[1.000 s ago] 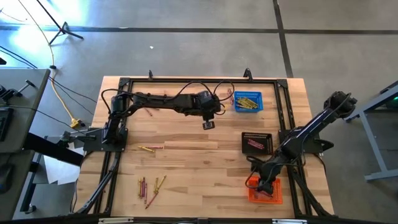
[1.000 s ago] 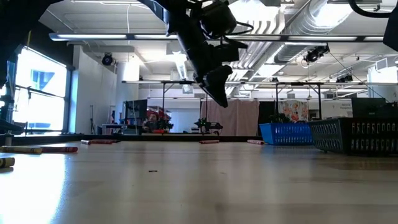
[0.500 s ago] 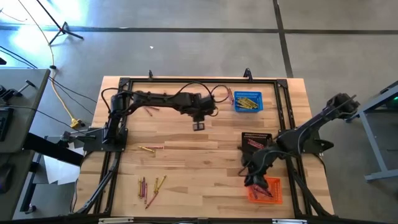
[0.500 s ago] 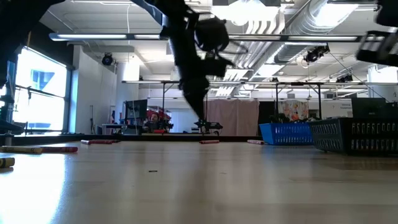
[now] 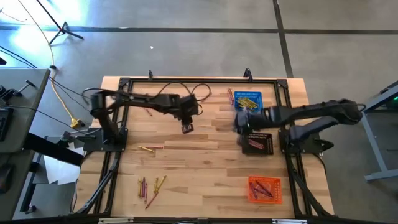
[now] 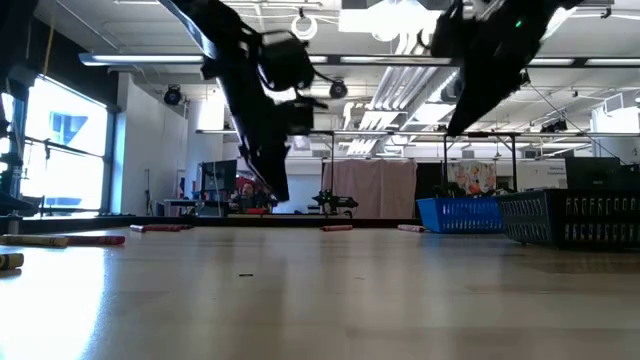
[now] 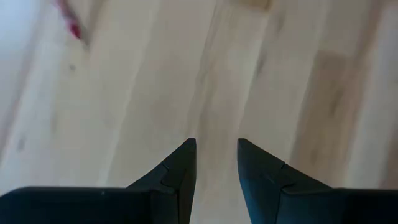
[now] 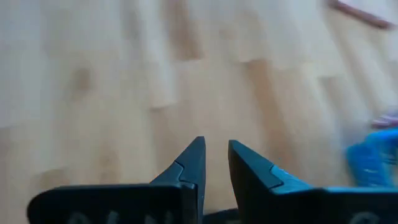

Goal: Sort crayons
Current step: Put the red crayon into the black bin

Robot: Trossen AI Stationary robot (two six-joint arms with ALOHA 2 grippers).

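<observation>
Hovering above the bare table point(image 5: 205, 162), the left gripper point(image 5: 186, 127) and right gripper point(image 5: 240, 121) each show a narrow gap between the fingers and hold nothing. Crayons point(image 5: 151, 186) lie loose near the table's front-left; more fill the blue basket point(image 5: 247, 101), black basket point(image 5: 257, 143) and orange basket point(image 5: 265, 189).

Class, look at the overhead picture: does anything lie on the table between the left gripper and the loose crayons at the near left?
Nothing visible does. The left gripper hangs over bare wood, and only open table lies between it and the crayons. One separate pair of crayons lies off to the side of that line.
</observation>
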